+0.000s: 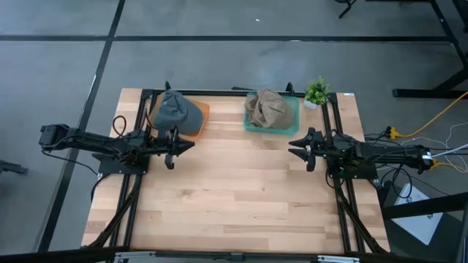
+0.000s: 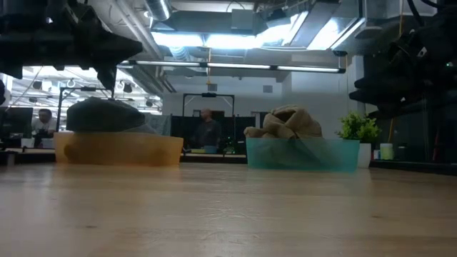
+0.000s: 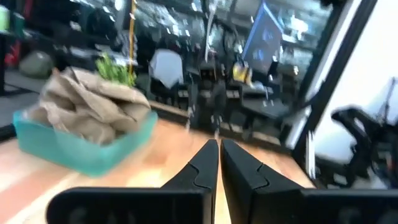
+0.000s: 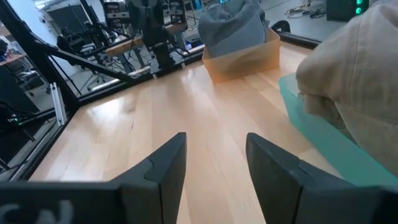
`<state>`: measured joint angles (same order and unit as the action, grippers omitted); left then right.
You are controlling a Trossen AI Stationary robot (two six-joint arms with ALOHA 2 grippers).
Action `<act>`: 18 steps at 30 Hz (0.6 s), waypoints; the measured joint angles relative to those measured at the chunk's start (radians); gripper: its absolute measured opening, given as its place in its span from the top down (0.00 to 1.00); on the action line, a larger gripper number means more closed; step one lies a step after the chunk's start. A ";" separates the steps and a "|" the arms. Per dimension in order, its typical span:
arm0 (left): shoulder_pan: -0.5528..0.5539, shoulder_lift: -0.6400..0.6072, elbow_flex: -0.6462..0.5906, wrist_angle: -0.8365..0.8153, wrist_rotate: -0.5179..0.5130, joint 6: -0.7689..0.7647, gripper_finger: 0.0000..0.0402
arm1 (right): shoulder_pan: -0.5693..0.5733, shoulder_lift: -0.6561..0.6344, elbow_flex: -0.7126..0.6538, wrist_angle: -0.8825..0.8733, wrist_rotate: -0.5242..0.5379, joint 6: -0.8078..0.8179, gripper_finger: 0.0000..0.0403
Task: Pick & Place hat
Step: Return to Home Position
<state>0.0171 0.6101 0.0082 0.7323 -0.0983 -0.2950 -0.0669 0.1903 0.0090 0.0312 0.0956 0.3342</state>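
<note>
The caps sit heaped above the rims of their bins, so I judge that a careless swing on the way home could catch one and drag it out. The gray cap (image 1: 178,111) lies in the orange bin (image 1: 203,117), just beside the left pincer (image 3: 219,143), on its side toward the far edge of the table (image 1: 234,197). The brown cap (image 1: 268,108) fills the green bin (image 1: 292,120), likewise just beside the right pincer (image 4: 214,140). The right pincer seems the greater risk, because its fingers stand apart and sweep wider. The left pincer is closed on nothing. Both arms are held high and drawn back, with their tips pointing at each other, well apart.
</note>
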 joint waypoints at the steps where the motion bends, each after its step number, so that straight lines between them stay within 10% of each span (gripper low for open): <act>1: 0.004 -0.007 0.000 -0.026 0.018 0.002 0.97 | 0.000 0.005 0.000 -0.001 0.000 0.002 0.59; 18: 0.008 -0.215 0.000 -0.446 0.229 0.005 0.96 | 0.000 0.056 0.000 0.000 0.000 0.006 0.59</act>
<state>0.0254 0.3949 0.0082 0.2862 0.1303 -0.2900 -0.0670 0.2466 0.0090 0.0311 0.0956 0.3405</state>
